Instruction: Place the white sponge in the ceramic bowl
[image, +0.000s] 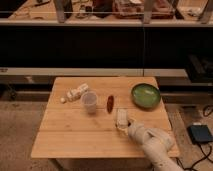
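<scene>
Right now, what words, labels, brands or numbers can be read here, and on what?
No text is readable.
Label on the white bottle, if any: too blurred.
Back-shelf clutter: too small to read.
The hand, closed on the white sponge near the table's front edge: no markings seen.

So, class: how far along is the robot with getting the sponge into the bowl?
Done: the gripper is shut on the sponge, so the grasp looks made. In hand: the sponge is held short of the bowl, to its left and nearer the camera, not over it. Left: carry it across to the bowl, which holds nothing yet, and let go.
</scene>
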